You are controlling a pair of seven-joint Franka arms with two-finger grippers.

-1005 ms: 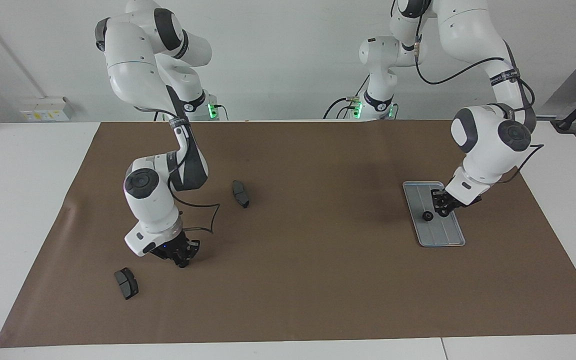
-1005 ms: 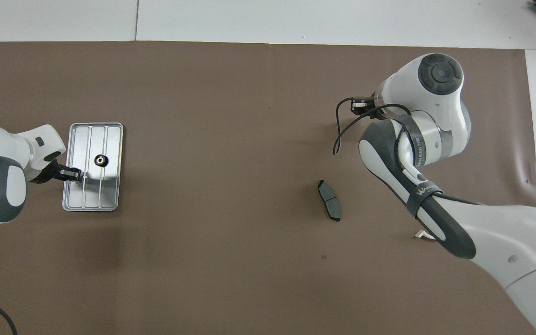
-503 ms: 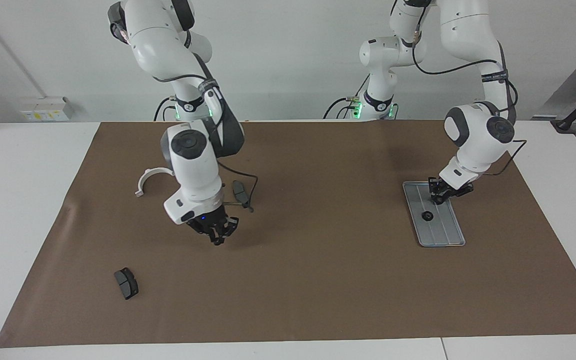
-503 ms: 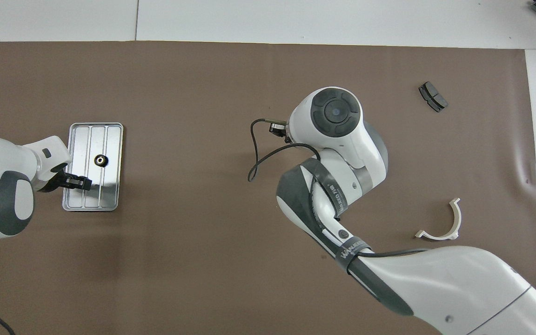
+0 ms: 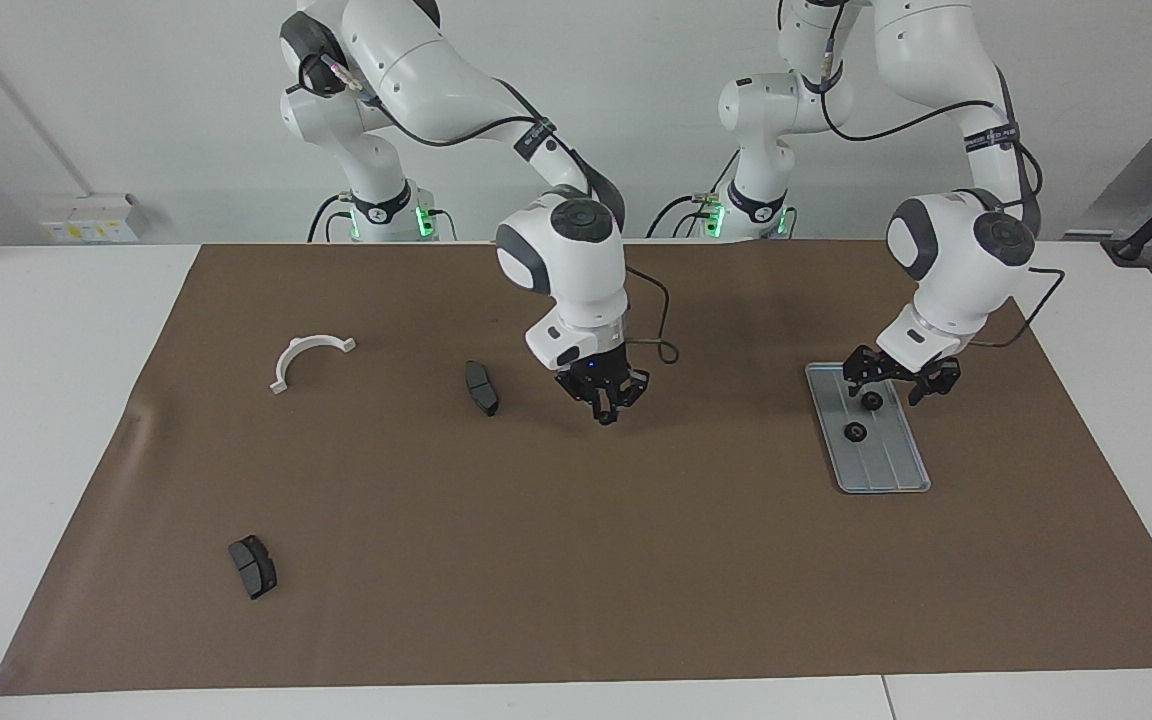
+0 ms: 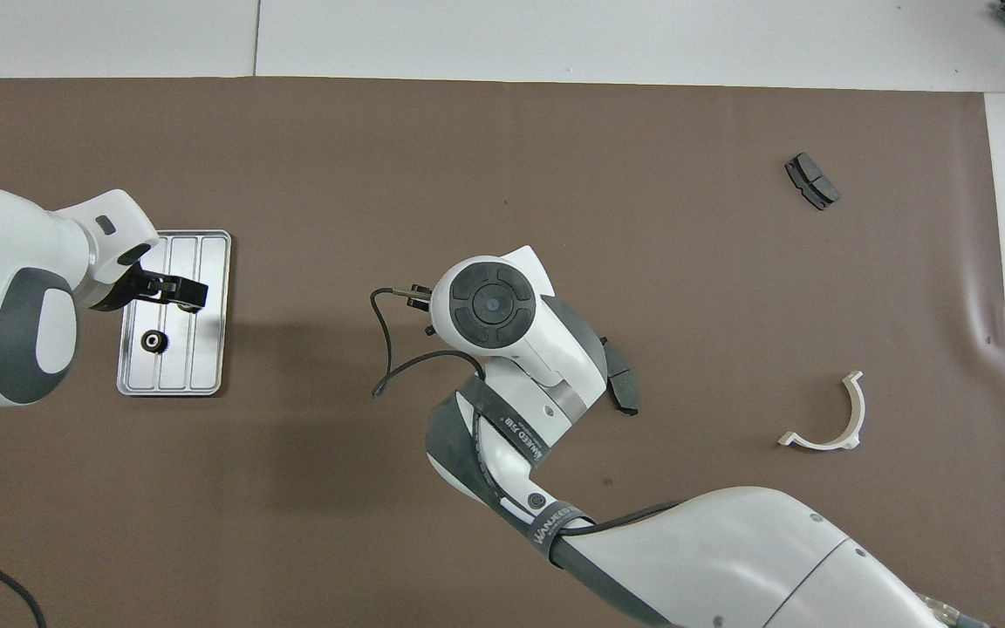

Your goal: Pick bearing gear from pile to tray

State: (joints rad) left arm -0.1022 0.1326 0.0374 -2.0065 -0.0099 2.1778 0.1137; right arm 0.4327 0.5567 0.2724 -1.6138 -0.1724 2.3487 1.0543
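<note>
The silver ridged tray [image 5: 884,478] [image 6: 210,349] lies toward the left arm's end of the table. On it sit two small black bearing gears. One gear [image 5: 872,400] [image 6: 153,341] lies just below my left gripper [image 5: 888,384] [image 6: 173,292], which hangs open over the tray's end nearer the robots, touching nothing. The other gear [image 5: 854,432] is a little farther from the robots; the overhead view hides it under the gripper. My right gripper [image 5: 604,408] is shut over the middle of the mat, and I cannot make out anything between its tips. What is left of the pile shows no loose gears.
One dark brake pad [image 5: 481,387] [image 6: 623,392] lies beside the right gripper. Toward the right arm's end lie a second pad [image 5: 253,566] [image 6: 812,180] and a white curved bracket [image 5: 308,358] [image 6: 827,417]. The brown mat [image 5: 636,560] covers the table.
My left gripper has opened and a second gear now lies on the tray. The right arm has swung from the right arm's end to the middle of the mat, staying shut.
</note>
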